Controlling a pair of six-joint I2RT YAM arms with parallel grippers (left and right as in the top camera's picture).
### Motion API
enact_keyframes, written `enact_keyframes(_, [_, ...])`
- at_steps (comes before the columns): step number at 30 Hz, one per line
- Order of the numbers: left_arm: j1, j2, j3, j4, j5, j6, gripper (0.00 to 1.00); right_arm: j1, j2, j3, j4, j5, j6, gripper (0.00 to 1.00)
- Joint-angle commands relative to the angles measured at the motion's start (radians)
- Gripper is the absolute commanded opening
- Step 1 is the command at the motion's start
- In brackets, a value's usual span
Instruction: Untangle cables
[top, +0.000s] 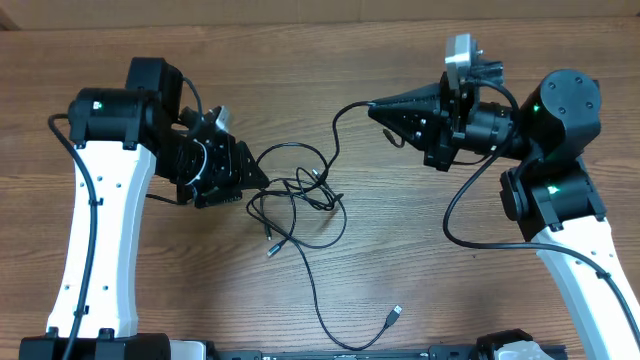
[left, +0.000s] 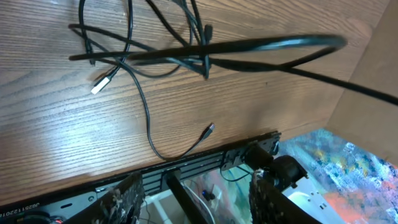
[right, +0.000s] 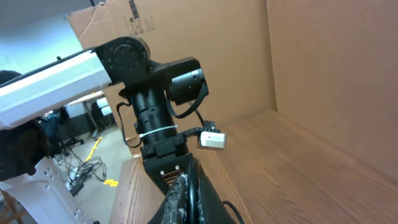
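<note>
The cables (top: 300, 195) are thin black cords in a loose tangle at the table's middle. One long strand runs to a plug (top: 394, 315) near the front edge, and another plug (top: 272, 248) lies front left of the tangle. My right gripper (top: 375, 107) is shut on one cable strand (right: 188, 190), which hangs from its tips down to the tangle. My left gripper (top: 256, 172) sits just left of the tangle, open and empty (left: 199, 200). In the left wrist view the tangle (left: 186, 53) lies ahead, with a silvery plug (left: 102, 83).
The left arm (right: 155, 93) faces the right wrist camera across the wooden table (top: 320, 40). The table's front edge with a black rail (left: 205, 158) lies well in front of the left fingers. A cardboard wall (right: 323, 68) stands behind the table.
</note>
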Motion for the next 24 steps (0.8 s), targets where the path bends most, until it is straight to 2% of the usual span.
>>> enact_keyframes(1, [-0.004, -0.011, -0.022, 0.002, -0.003, 0.029, 0.54, -0.028, -0.023, 0.003, 0.009, 0.036, 0.008, 0.04])
enact_keyframes(5, [-0.006, -0.011, -0.022, 0.017, -0.004, 0.029, 0.55, -0.039, -0.023, 0.003, 0.035, 0.043, 0.048, 0.04])
enact_keyframes(9, [-0.026, -0.011, -0.023, 0.066, -0.037, 0.028, 0.56, -0.039, -0.023, 0.003, 0.134, 0.043, 0.122, 0.04])
enact_keyframes(14, [-0.071, -0.01, -0.023, 0.102, -0.224, 0.037, 0.74, -0.039, -0.023, 0.003, 0.275, 0.042, 0.344, 0.04])
enact_keyframes(24, [-0.184, -0.01, -0.024, 0.233, -0.262, 0.104, 0.79, -0.039, -0.023, 0.003, 0.364, 0.042, 0.591, 0.04])
